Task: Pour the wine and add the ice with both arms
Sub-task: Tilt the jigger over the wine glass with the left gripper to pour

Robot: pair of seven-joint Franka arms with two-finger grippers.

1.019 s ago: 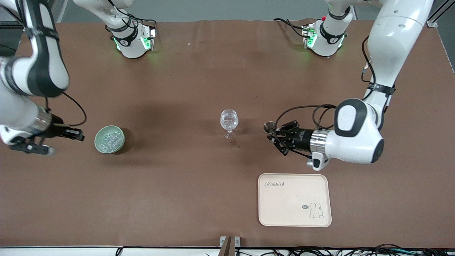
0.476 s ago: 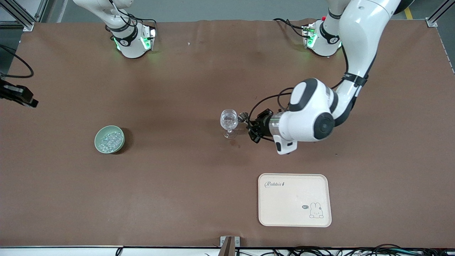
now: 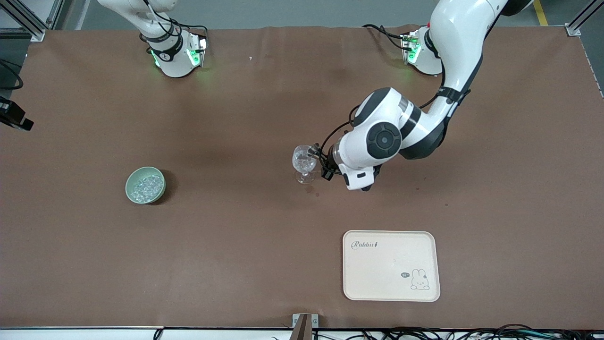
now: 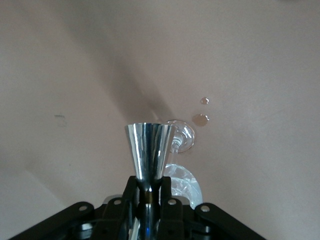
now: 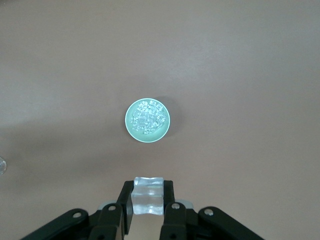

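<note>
The left pincer [image 4: 149,200] is closed on the waist of the silvery jigger [image 4: 148,150] and holds it over the stemmed glass [image 3: 304,163], with the jigger's mouth at the rim of the glass. Some small drops [image 4: 201,118] lie on the bench [image 3: 236,236] just beside the foot of the glass.

The right pincer [image 5: 148,202] is high above the pale green bowl [image 5: 129,121] and grips one clear ice chunk [image 5: 148,195] between its fingers. The other ice chunks [image 5: 147,116] lie in the bowl, directly below this pincer. A cream tray [image 3: 391,283] lies on the bench, well apart from both pincers.
</note>
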